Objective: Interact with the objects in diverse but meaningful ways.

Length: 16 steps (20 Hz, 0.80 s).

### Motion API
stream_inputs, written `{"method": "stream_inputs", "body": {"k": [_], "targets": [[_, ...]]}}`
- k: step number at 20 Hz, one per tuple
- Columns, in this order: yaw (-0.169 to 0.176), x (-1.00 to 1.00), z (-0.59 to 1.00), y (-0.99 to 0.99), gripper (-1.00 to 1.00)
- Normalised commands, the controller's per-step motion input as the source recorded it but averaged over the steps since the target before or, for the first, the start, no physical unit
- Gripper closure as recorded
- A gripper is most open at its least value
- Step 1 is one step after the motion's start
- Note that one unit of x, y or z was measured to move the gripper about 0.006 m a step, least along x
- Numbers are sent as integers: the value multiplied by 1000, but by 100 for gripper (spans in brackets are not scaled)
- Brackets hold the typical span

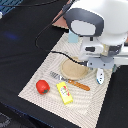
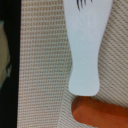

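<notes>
On the beige placemat (image 1: 35,97) a shiny red tomato (image 1: 42,86) lies toward the exterior view's left, with a yellow box bearing a red label (image 1: 64,92) just right of it. A white elongated piece (image 1: 100,76) lies at the mat's right side, directly below my gripper (image 1: 99,70), whose fingers are hidden by the hand. In the wrist view the white piece (image 2: 85,45) fills the middle at close range, its rounded end beside an orange-brown handle (image 2: 100,112). No fingers show there.
A tan round plate (image 1: 74,69) sits mid-mat, with a wooden-handled fork (image 1: 79,84) in front of it. A pale blue thing (image 1: 73,37) stands behind the arm. Black cables cross the dark table (image 1: 20,45).
</notes>
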Motion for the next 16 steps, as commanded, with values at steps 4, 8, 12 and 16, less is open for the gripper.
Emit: {"method": "stream_inputs", "body": {"k": [4, 8, 12, 16], "targets": [[-12, 317, -68, -44, -100], [-3, 220, -113, -80, -100], [0, 134, -129, -120, -100], [0, 154, -75, -92, -100]]}}
